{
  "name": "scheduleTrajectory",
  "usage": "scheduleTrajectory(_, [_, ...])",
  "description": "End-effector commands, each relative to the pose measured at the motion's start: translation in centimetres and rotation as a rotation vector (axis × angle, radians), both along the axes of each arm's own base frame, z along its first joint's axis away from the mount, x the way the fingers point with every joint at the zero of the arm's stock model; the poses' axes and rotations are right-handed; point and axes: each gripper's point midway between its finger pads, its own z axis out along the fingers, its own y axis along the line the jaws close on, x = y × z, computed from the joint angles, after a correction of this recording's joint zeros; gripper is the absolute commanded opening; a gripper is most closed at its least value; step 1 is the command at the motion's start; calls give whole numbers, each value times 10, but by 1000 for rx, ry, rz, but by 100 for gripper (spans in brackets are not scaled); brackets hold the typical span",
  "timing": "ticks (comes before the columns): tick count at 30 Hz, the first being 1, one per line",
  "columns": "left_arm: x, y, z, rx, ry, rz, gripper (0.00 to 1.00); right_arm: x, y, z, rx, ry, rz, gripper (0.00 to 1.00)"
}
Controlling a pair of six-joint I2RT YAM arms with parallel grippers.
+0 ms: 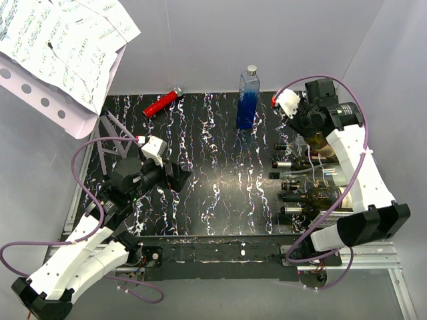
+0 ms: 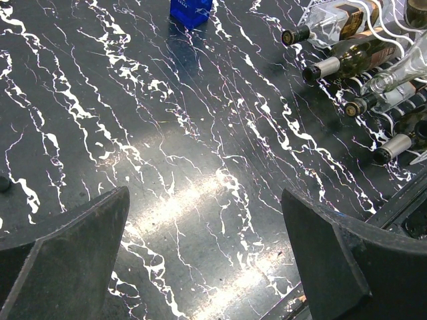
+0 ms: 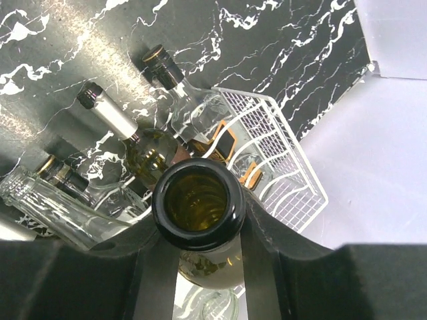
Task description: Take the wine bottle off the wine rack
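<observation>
Rack (image 3: 288, 170) holds bottles (image 3: 143, 152); right tool (image 3: 200, 233) clamps wine bottle (image 3: 198, 199), apparently empty; left tool (image 2: 205, 197) wide.

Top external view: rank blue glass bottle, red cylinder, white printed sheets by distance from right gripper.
1. Blue glass bottle, back centre, left of the right gripper.
2. Red cylinder, lying at back left.
3. White printed sheets, top left corner.
</observation>
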Motion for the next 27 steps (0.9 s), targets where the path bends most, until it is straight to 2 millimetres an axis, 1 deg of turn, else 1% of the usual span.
scheduleTrajectory(1, [1, 0, -1, 9, -10, 1, 98, -23, 7, 13, 102, -12, -56, 1])
scheduleTrajectory(5, [1, 1, -1, 10, -11, 7, 98, -22, 2, 27, 120, -71, -103, 1])
scheduleTrajectory(8, [1, 1, 0, 10, -13, 7, 98, -25, 3, 37, 132, -94, -108, 1])
scheduleTrajectory(13, [1, 2, 0, 8, -15, 12, 98, -22, 3, 50, 153, -134, -152, 1])
scheduleTrajectory(17, [1, 0, -1, 9, -10, 1, 98, -23, 4, 61, 151, -153, -151, 1])
scheduleTrajectory(23, [0, 2, 2, 5, -21, 10, 98, -23, 4, 88, 166, -217, -155, 1])
scheduleTrajectory(27, [2, 4, 2, 6, -20, 26, 98, -25, 6, 99, 183, -244, -150, 1])
